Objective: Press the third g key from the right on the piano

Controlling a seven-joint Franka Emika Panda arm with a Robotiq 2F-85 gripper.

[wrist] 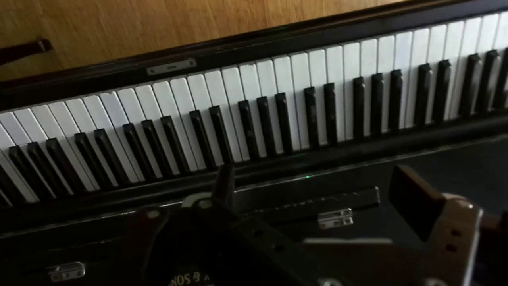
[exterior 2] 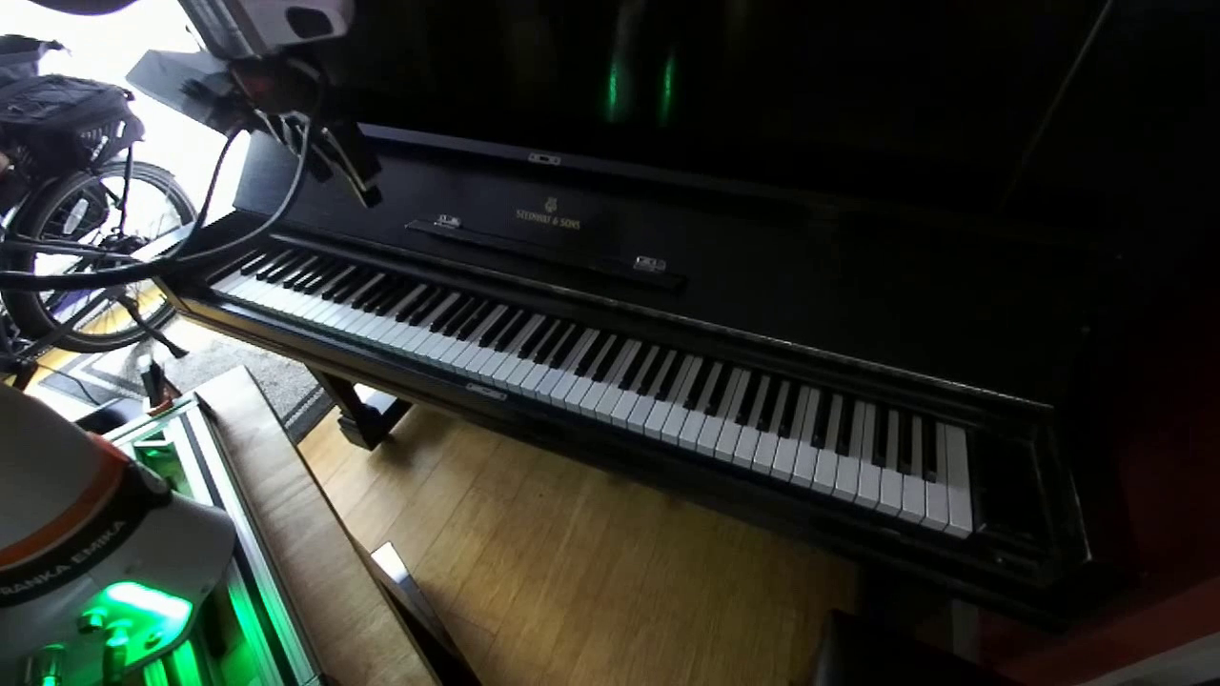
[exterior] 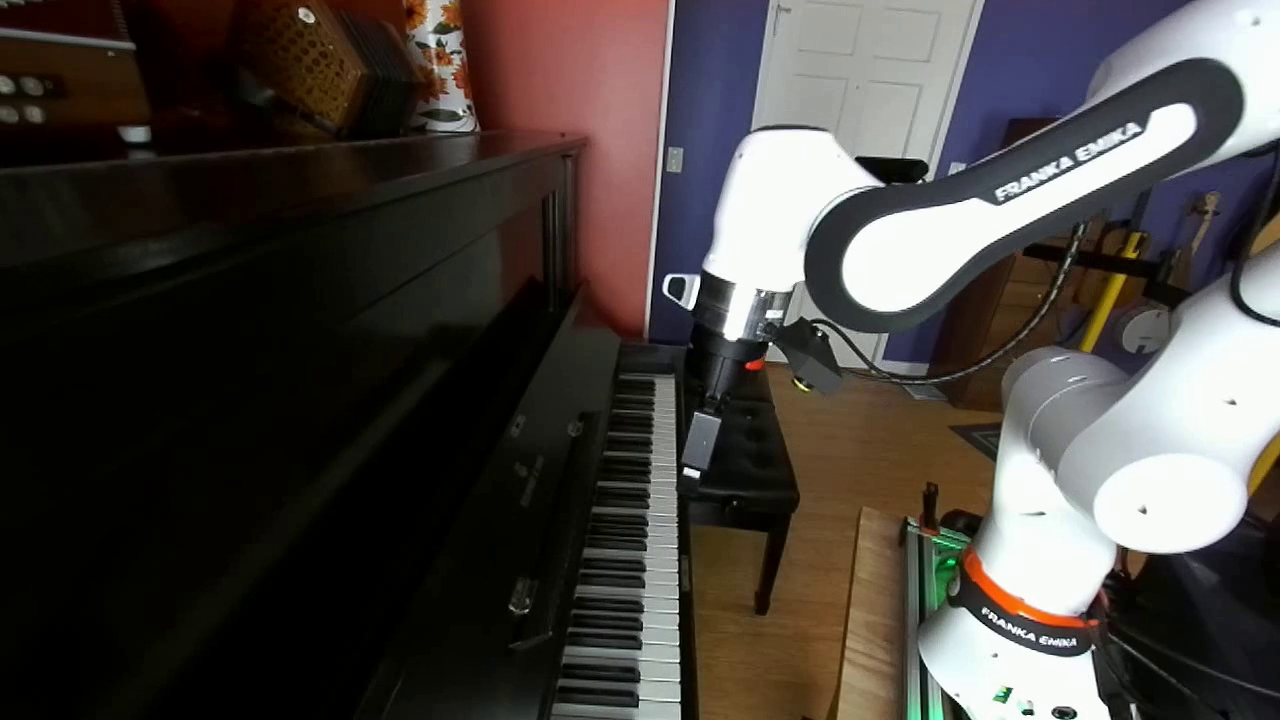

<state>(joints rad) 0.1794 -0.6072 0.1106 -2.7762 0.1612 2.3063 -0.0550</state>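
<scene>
Holds blk 2-finger gripper (wrist: 312, 170) spread wide, empty, above white/black keys (exterior 2: 606, 398) of glossy blk upright piano (exterior 2: 772, 267). Might strike 2 if lowered unclosed, or miscount via upside-down wrist view.

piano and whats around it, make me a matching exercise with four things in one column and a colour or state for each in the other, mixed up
Column one
1. hand
2. piano
3. bench
4. door

Column two
A. white and panelled
B. open, nothing in its grip
C. black and tufted
D. black, with its keys uncovered

Right pairs: 1-B, 2-D, 3-C, 4-A
</scene>
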